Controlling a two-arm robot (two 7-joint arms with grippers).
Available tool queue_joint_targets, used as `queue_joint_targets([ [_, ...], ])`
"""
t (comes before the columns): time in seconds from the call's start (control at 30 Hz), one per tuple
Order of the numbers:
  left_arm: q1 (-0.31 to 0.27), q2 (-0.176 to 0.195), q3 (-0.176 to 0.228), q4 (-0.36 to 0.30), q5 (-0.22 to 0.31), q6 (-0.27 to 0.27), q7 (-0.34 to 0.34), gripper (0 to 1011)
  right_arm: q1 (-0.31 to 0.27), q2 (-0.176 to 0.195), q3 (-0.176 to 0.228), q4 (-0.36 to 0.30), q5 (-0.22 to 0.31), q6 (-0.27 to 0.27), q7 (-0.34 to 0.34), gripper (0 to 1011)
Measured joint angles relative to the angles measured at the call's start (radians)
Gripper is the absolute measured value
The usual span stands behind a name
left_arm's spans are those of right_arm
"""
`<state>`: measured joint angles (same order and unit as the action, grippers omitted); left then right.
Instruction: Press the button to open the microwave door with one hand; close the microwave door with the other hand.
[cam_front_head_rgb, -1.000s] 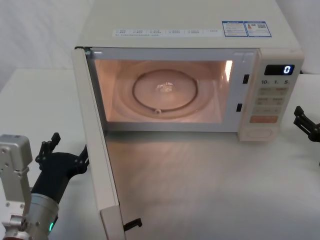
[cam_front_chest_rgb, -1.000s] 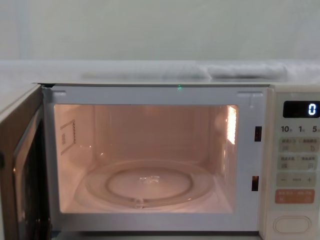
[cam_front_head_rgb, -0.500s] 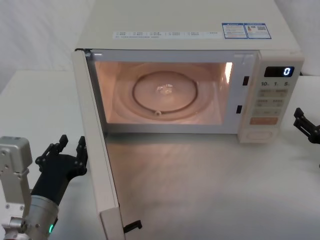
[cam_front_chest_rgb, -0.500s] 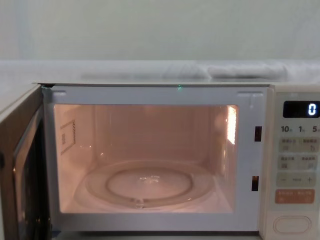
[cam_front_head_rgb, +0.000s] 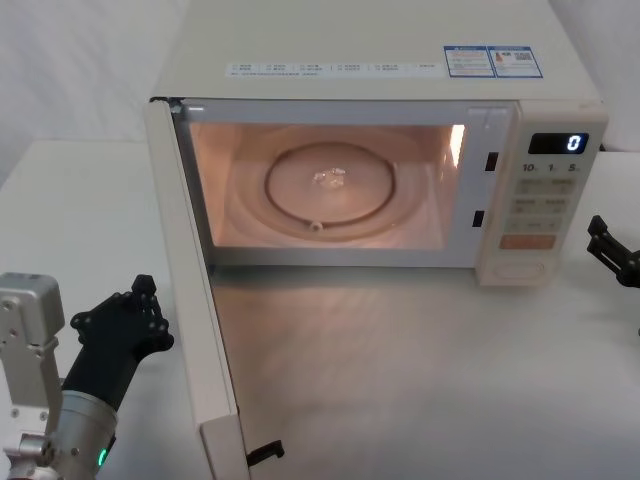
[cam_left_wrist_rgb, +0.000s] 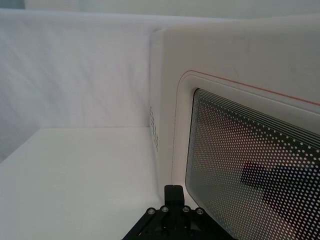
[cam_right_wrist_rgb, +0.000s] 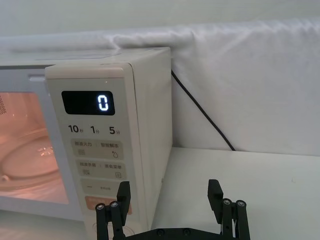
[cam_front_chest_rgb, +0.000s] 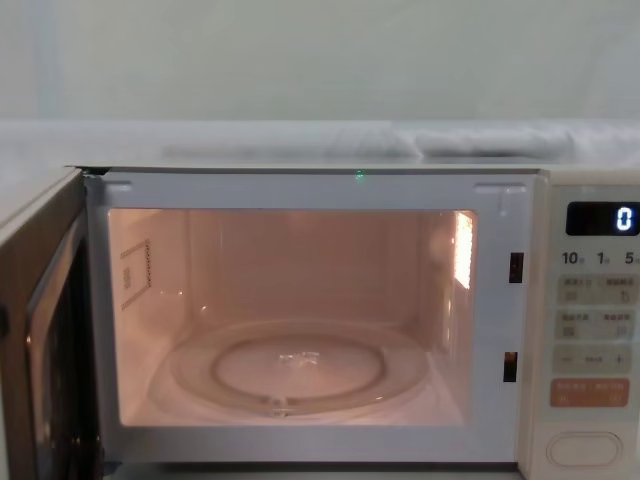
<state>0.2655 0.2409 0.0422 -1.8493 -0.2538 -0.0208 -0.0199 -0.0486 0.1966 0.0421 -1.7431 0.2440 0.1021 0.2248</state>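
Note:
The microwave door (cam_front_head_rgb: 195, 300) stands wide open, swung out toward me on its left hinge, and its inner side shows at the left edge of the chest view (cam_front_chest_rgb: 40, 340). My left gripper (cam_front_head_rgb: 143, 295) is shut with nothing in it, just left of the door's outer face. In the left wrist view its closed tips (cam_left_wrist_rgb: 173, 192) point at the door (cam_left_wrist_rgb: 175, 125) beside the dotted window. The oval button (cam_front_head_rgb: 520, 268) sits at the bottom of the control panel (cam_front_chest_rgb: 583, 449). My right gripper (cam_front_head_rgb: 610, 250) hangs open to the right of the panel (cam_right_wrist_rgb: 170, 192), touching nothing.
The lit cavity holds a glass turntable (cam_front_head_rgb: 330, 185). The display (cam_right_wrist_rgb: 102, 103) reads 0. A black power cable (cam_right_wrist_rgb: 200, 110) runs behind the microwave against the white cloth. Bare white table (cam_front_head_rgb: 80, 220) lies left of the door and in front of the oven (cam_front_head_rgb: 420, 360).
My left gripper's fingers have closed from wide open to shut, staying beside the door. The door and my right gripper have not moved.

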Motion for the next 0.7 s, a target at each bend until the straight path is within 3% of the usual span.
queue_joint_targets([
  [0.57, 0.0, 0.0, 0.0, 0.0, 0.0, 0.0, 0.0, 0, 0.0, 0.0, 0.0, 0.0, 0.0, 0.0, 0.0, 1002],
  [0.7, 0.007, 0.004, -0.005, -0.007, 0.006, -0.014, -0.032, 0, 0.0, 0.0, 0.0, 0.0, 0.0, 0.0, 0.0, 1002],
])
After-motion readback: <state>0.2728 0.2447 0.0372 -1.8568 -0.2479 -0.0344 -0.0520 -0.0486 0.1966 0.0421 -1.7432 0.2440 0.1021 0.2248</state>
